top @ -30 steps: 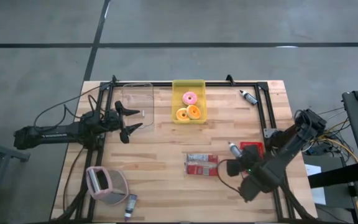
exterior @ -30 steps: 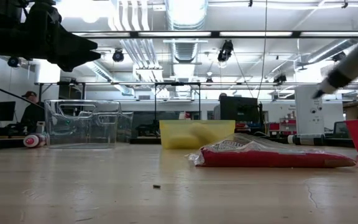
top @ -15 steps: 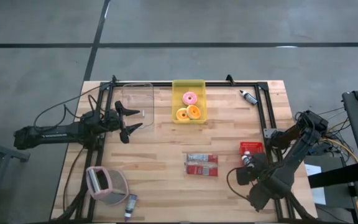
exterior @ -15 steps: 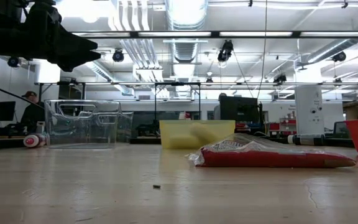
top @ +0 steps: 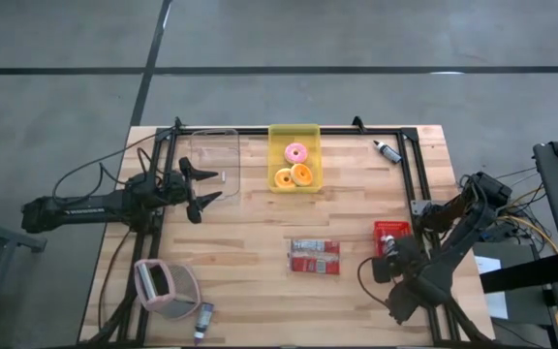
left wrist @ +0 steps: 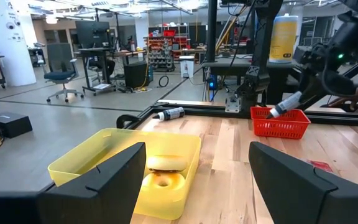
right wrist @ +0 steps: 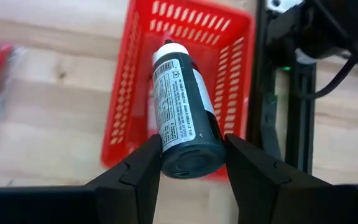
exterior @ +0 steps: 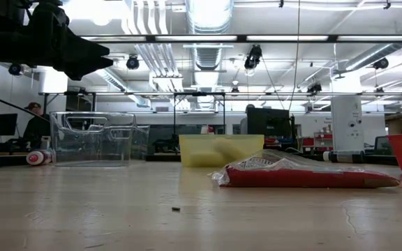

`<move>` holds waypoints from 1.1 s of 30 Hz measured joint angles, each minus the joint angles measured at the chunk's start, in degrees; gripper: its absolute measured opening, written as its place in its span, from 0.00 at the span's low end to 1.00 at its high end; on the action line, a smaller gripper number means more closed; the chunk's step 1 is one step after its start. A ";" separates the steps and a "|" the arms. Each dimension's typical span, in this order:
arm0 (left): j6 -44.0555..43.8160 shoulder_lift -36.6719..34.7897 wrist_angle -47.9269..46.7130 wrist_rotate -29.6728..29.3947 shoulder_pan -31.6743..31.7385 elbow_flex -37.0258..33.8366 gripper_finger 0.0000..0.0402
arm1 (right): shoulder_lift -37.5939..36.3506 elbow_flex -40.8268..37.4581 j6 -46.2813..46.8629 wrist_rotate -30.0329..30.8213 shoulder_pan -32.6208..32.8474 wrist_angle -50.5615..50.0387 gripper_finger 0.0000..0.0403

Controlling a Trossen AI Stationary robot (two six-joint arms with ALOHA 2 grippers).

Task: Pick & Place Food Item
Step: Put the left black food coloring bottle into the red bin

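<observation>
The dark bottle (right wrist: 180,107) with a white cap is being pinched at its base between the fingers of the right gripper (right wrist: 188,163), above the red basket (right wrist: 135,93) near the table's (top: 250,242) right edge. The right arm is being bent low at the table's front right corner. The left gripper (top: 200,187) is being kept spread wide, stretched level beside the clear bin (top: 213,155) near the left edge.

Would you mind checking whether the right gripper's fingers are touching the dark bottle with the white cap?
Touching. In the right wrist view, the right gripper has a finger pressed against each side of the dark bottle, held above the red basket.
</observation>
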 joint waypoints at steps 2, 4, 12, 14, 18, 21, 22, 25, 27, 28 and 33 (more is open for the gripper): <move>-0.02 0.00 0.00 0.00 0.00 0.00 0.72 | 0.00 -1.58 0.33 0.06 -0.04 -0.05 0.39; -0.02 0.00 0.00 0.00 0.00 0.00 0.72 | 0.00 -2.76 0.39 0.23 -0.25 0.00 0.39; -0.01 0.00 0.00 0.00 0.00 -0.02 0.72 | 0.00 -5.42 0.39 0.04 -0.40 0.02 0.39; 0.00 0.00 0.00 0.00 -0.01 0.00 0.72 | 0.00 -5.79 0.39 -0.03 -0.61 0.15 0.39; 0.00 0.00 0.00 0.00 -0.02 0.00 0.72 | 0.00 -5.90 0.20 -0.26 -0.76 0.70 0.39; -0.01 0.00 0.00 0.00 0.00 -0.01 0.72 | 0.00 -5.72 0.06 -0.27 -0.79 2.15 0.39; -0.02 0.00 0.00 0.00 -0.01 -0.01 0.72 | 0.00 -5.50 0.02 -0.27 -0.79 2.09 0.39; -0.02 0.00 0.00 0.00 0.00 0.00 0.73 | 0.00 -5.07 -0.39 -0.27 -0.79 2.23 0.39; -0.01 0.00 0.00 0.00 -0.01 0.00 0.72 | 0.00 -4.98 -0.46 -0.27 -0.79 2.25 0.39; -0.02 0.00 0.00 0.00 0.00 -0.02 0.72 | 0.00 -4.92 -0.48 -0.27 -0.79 2.30 0.39; -0.01 0.00 0.00 0.00 0.00 -0.01 0.73 | 0.00 -4.45 -0.53 0.06 -0.79 3.08 0.42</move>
